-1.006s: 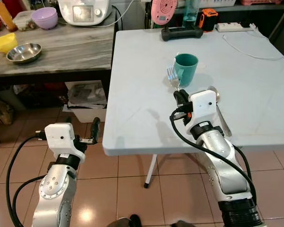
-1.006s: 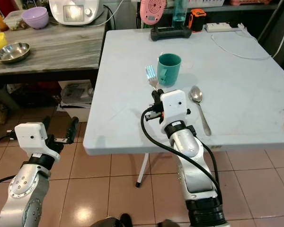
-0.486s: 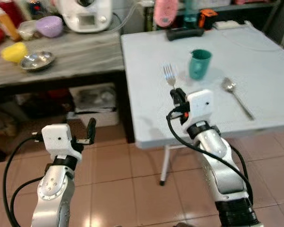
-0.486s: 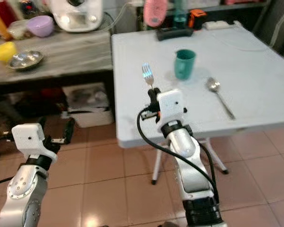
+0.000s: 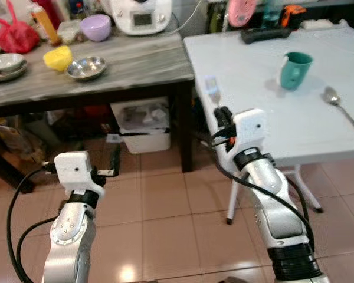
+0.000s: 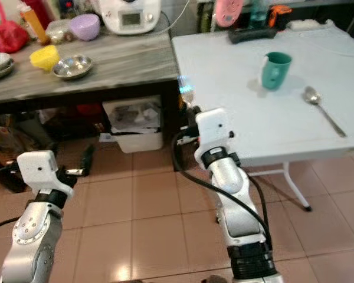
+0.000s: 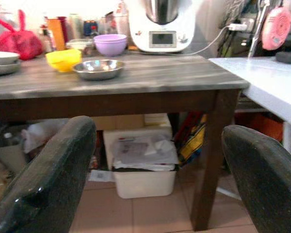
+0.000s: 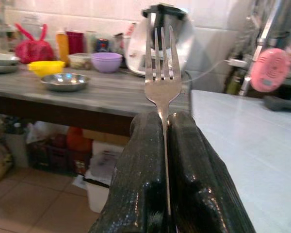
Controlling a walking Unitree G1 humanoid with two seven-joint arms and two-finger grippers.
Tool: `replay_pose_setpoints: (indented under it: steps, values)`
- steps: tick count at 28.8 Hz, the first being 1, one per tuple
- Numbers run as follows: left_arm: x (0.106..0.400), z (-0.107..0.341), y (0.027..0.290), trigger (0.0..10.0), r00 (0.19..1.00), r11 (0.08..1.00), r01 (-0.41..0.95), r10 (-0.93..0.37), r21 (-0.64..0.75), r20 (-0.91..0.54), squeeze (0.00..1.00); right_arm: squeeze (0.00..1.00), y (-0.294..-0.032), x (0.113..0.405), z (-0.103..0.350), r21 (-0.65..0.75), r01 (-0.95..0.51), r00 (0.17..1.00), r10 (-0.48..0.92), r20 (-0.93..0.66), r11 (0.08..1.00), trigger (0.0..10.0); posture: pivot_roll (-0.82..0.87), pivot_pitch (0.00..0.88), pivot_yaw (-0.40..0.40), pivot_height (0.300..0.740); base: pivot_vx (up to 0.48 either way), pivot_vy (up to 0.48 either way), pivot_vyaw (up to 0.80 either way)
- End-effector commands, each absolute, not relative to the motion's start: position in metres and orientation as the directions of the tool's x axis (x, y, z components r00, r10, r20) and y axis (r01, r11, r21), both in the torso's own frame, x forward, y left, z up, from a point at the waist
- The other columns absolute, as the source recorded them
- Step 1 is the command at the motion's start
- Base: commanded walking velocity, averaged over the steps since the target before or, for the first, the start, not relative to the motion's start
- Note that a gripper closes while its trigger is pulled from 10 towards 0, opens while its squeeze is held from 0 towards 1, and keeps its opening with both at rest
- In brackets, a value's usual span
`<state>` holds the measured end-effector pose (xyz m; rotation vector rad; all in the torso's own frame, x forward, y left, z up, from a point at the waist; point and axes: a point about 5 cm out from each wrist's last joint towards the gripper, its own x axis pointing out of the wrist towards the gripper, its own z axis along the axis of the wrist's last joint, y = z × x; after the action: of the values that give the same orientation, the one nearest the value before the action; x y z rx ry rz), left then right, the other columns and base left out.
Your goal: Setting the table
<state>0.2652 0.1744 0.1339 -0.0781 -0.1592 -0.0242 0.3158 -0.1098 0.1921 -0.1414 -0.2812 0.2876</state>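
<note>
Nearest, the left gripper (image 7: 155, 160) is held level just above table height with its fingers spread wide and nothing between them, so it looks idle. The right gripper (image 8: 164, 121) is pressed closed on the handle of a fork (image 8: 161, 73), which is held about level, tines forward, at the near corner of the white table (image 5: 265, 112), probably so that it travels steadily and does not slip. Farther on this table a green cup (image 5: 295, 69) and a spoon (image 5: 341, 109) lie well apart, and to the left the wooden side table (image 5: 94, 82) carries a steel bowl (image 5: 86, 67) that may be needed for the setting.
</note>
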Motion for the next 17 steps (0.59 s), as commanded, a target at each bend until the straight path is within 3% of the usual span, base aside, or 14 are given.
replay_pose_setpoints:
  steps: [1,6,13,17]
  values:
    - [0.2649,0.1334,0.1731,10.0,0.987,0.997,0.033,-0.022,-0.069,0.158,0.0,0.0,-0.1124,0.3153,0.1932,-0.177,-0.253,0.92,0.294,0.261,0.951,10.0,-0.09,0.117,0.094,0.74,0.0,0.48,0.41]
    - [0.2656,0.1332,0.1722,10.0,0.987,0.997,0.037,-0.026,-0.069,0.157,0.0,0.0,-0.1132,0.3158,0.1928,-0.181,-0.248,0.921,0.29,0.259,0.952,10.0,-0.09,0.117,0.094,0.74,0.0,0.48,0.46]
    - [0.2665,0.1322,0.1716,10.0,0.988,0.997,0.038,-0.028,-0.066,0.153,0.0,0.0,-0.1137,0.3165,0.1918,-0.182,-0.245,0.924,0.286,0.255,0.952,10.0,-0.1,0.113,0.092,0.74,0.0,0.48,0.0]
    - [0.2669,0.1344,0.1699,10.0,0.985,0.999,0.031,-0.024,-0.042,0.17,0.0,0.0,-0.1151,0.3163,0.1904,-0.181,-0.243,0.925,0.283,0.253,0.953,10.0,-0.09,0.113,0.093,0.74,0.0,0.068,0.0]
